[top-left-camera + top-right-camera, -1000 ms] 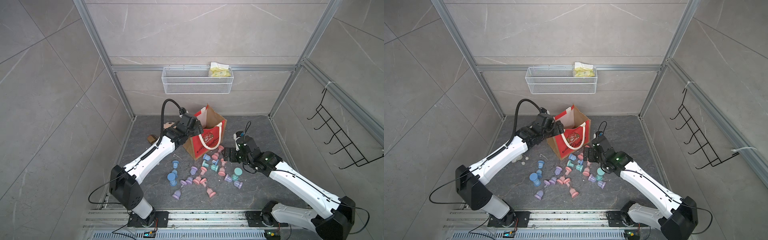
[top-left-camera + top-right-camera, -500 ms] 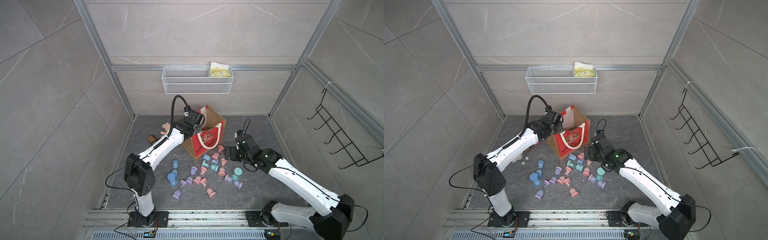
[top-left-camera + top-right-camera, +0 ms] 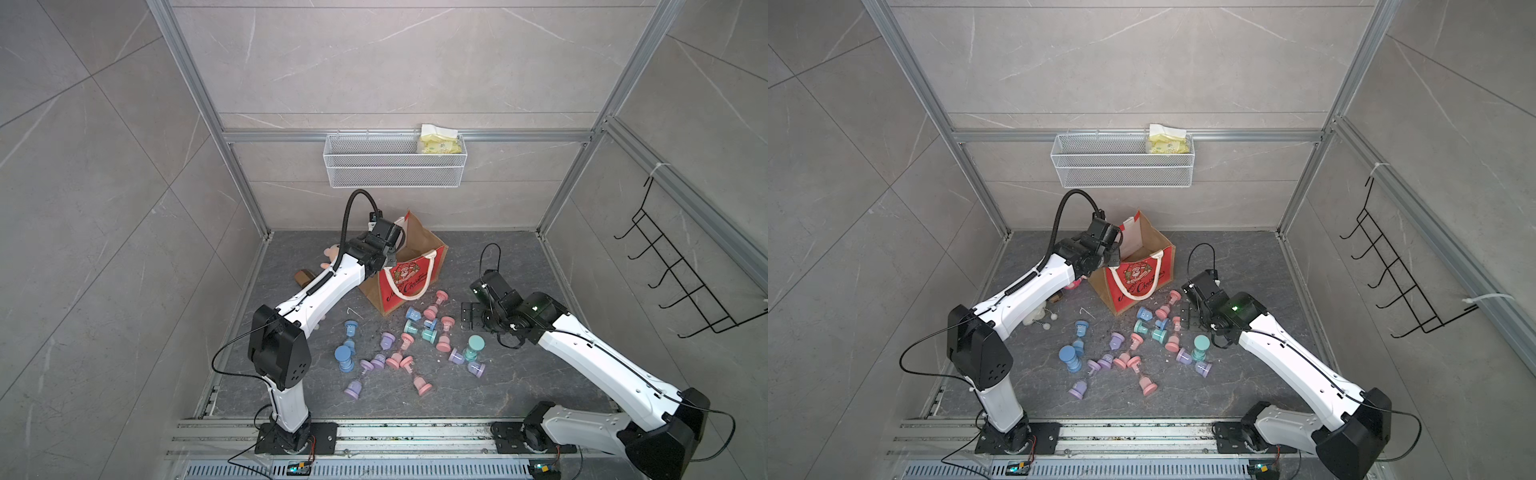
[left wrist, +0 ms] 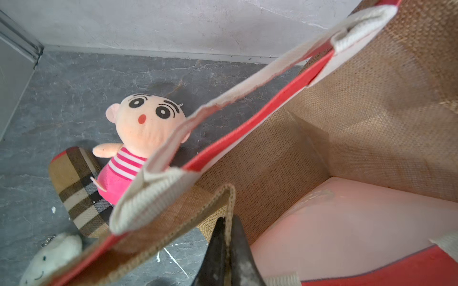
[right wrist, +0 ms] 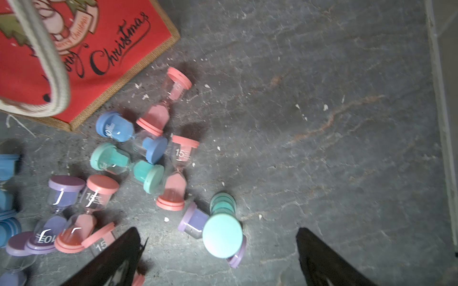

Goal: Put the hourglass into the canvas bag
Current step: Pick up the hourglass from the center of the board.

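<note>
Fingers [image 4: 214,252] of the left gripper [image 4: 226,221] are pressed together, pinching the burlap top edge of the canvas bag [image 4: 359,118] at a corner. Seen from the left wrist, the bag's mouth gapes open, with tan weave walls and a pale lining at the bottom. One white handle [image 4: 153,198] folds over the rim just beside the pinch. On the grey floor [image 4: 74,86] outside the bag lie a plush doll [image 4: 148,128] in a pink striped top and a plaid thing [image 4: 76,188], perhaps a pouch, touching the doll.

From the right wrist, the right gripper [image 5: 218,229] has its fingers [image 5: 116,257] spread wide, with nothing between them. It hangs over the hourglasses [image 5: 177,173], which lie scattered on the floor in front of the bag's red "Christmas" face, outside the bag. A teal hourglass [image 5: 222,235] stands upright under the gap between the fingers, and a purple one [image 5: 195,220] lies against it.

In both top views the bag [image 3: 409,276] [image 3: 1138,278] stands near the back wall, red face toward the robot. The left gripper [image 3: 390,259] [image 3: 1115,255] is at the rim of its left corner. The right gripper [image 3: 469,318] [image 3: 1187,318] hovers well above the floor, to the right of the bag. It is just beside the pile of hourglasses [image 3: 424,386] [image 3: 1148,388], with the teal hourglass [image 3: 475,345] [image 3: 1201,345] near it. A white wire basket [image 3: 395,166] [image 3: 1121,166] hangs on the back wall.
</note>
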You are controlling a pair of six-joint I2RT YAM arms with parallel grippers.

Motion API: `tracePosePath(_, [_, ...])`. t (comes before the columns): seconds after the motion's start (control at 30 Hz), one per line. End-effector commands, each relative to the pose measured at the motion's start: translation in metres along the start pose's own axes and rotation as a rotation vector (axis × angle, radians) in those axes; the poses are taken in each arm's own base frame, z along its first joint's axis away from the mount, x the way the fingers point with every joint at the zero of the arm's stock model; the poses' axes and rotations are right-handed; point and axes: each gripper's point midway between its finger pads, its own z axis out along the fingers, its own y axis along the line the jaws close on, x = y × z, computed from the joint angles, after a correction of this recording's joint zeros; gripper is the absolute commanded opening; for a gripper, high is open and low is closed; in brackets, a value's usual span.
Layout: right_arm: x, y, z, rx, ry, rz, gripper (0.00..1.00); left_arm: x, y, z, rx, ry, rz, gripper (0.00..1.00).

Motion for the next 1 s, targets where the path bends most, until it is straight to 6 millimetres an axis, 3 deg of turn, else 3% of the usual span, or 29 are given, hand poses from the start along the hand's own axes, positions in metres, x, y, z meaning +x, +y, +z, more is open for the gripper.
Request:
tracePosePath(0.0, [0.020,-0.020,-0.011,0.061,0.048,0.037,0.99,-0.005,-0.003,-0.012,0.083,-0.011,0.112,0.00])
tracePosePath(0.17, [0.048,-0.021,-0.001,0.054,0.119,0.074,0.99,-0.001,-0.002,-0.018,0.127,0.019,0.193,0.00])
tracePosePath(0.27, [0.062,-0.007,0.012,0.016,0.157,0.081,0.99,-0.001,0.003,-0.024,0.145,0.025,0.216,0.00])
tracePosePath(0.53, [0.080,0.002,0.053,0.067,0.206,0.087,0.98,0.005,0.011,-0.034,0.177,0.055,0.265,0.00])
tracePosePath(0.77, [0.086,0.013,0.074,0.062,0.233,0.091,0.81,0.015,0.008,-0.034,0.211,0.075,0.264,0.00])
tracePosePath(0.97, [0.080,0.014,0.081,0.076,0.205,0.088,0.67,0.024,0.007,-0.035,0.234,0.089,0.256,0.00])
